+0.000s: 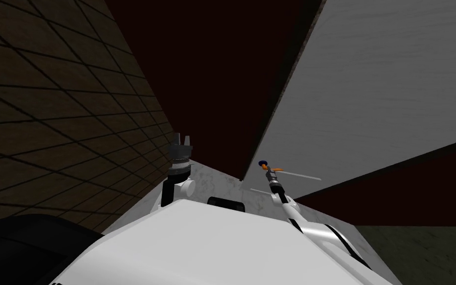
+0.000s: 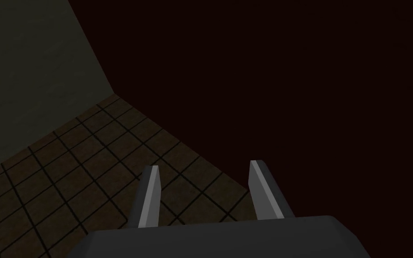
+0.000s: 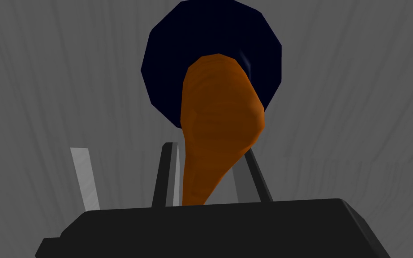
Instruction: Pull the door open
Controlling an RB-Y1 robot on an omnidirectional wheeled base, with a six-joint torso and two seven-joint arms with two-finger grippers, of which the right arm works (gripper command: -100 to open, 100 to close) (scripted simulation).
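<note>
Head view: the right claw [image 1: 270, 171] is at the orange lever handle [image 1: 278, 169] of the grey door [image 1: 370, 89], with a dark blue rose [image 1: 262, 163] just past its tips. The left claw [image 1: 183, 138] is raised, well apart.
Left wrist view: its fingers [image 2: 149, 197] stand wide before a dark tiled surface [image 2: 66, 179].
Right wrist view: the right claw's narrow-set fingers [image 3: 169, 174] flank the handle, seemingly clamping it.

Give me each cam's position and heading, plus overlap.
Head: on the head, steeply down and forward at grey door and tiled wall; left end effector, right end effector show.
Left wrist: on left hand, facing tiled wall and dark red wall; own open fingers show.
Right wrist: on right hand, close to door, facing orange handle on dark blue disc; own fingers clamp it.
Shared: head and right wrist both see handle and disc.
</note>
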